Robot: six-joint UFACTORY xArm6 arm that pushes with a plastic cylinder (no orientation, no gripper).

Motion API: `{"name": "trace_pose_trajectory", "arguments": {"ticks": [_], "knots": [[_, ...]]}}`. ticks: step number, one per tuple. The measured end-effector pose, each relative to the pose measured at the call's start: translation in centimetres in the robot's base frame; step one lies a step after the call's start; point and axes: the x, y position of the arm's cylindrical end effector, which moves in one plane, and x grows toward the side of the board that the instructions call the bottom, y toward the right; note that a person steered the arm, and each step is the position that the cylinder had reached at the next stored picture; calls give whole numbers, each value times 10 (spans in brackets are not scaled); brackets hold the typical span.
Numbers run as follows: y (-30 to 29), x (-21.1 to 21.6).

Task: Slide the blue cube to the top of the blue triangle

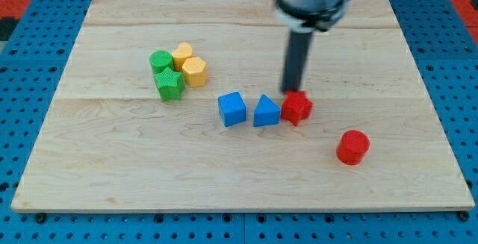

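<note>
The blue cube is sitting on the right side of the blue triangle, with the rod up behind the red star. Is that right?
Not quite: the camera view shows the blue cube on the view's left of the blue triangle. My tip is indeed just behind the red star-shaped block.

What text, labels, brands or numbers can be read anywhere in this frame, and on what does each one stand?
None: no word, number, label or sign can be read anywhere.
The wooden board shows only grain.
The blue cube, blue triangle, two red blocks, the green and yellow blocks have plain faces.
My tip, just behind the upper red block, and the arm above carry no marking.
</note>
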Motion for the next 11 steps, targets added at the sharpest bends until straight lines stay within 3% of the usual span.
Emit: {"name": "trace_pose_trajectory", "arguments": {"ticks": [1, 3, 4, 6, 8, 9, 10, 11], "knots": [[6, 21], [93, 31], [95, 32], [-11, -25], [-152, 8], [-118, 36], [-71, 34], [-60, 9]]}}
